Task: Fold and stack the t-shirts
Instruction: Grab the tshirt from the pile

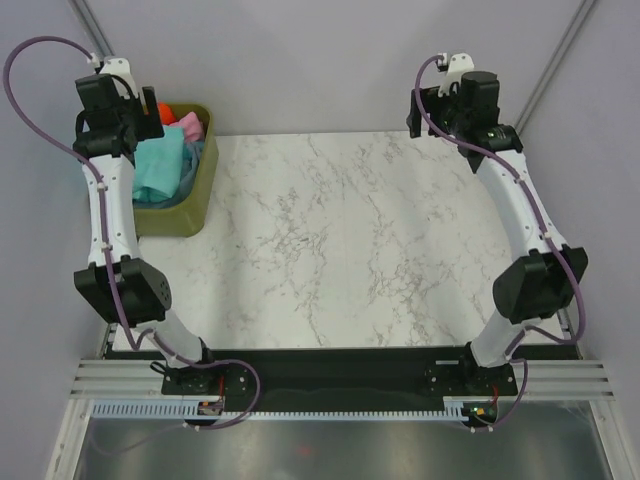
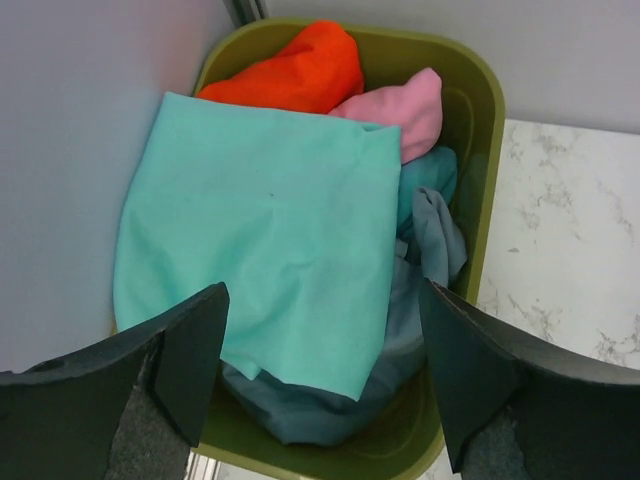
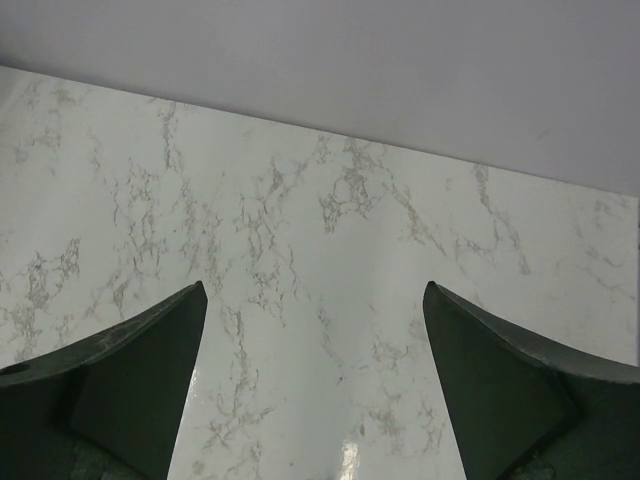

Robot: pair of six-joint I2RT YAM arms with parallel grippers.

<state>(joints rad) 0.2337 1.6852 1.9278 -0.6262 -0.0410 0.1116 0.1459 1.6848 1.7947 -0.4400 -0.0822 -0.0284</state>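
The olive tub at the table's far left corner holds the heaped t-shirts, a teal-green t-shirt on top. The left gripper hangs spread above them. The right gripper, also spread, holds nothing over the table.

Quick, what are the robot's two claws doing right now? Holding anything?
Left gripper: open, holding nothing, over the teal-green t-shirt in the olive-green tub.
Right gripper: open, holding nothing.
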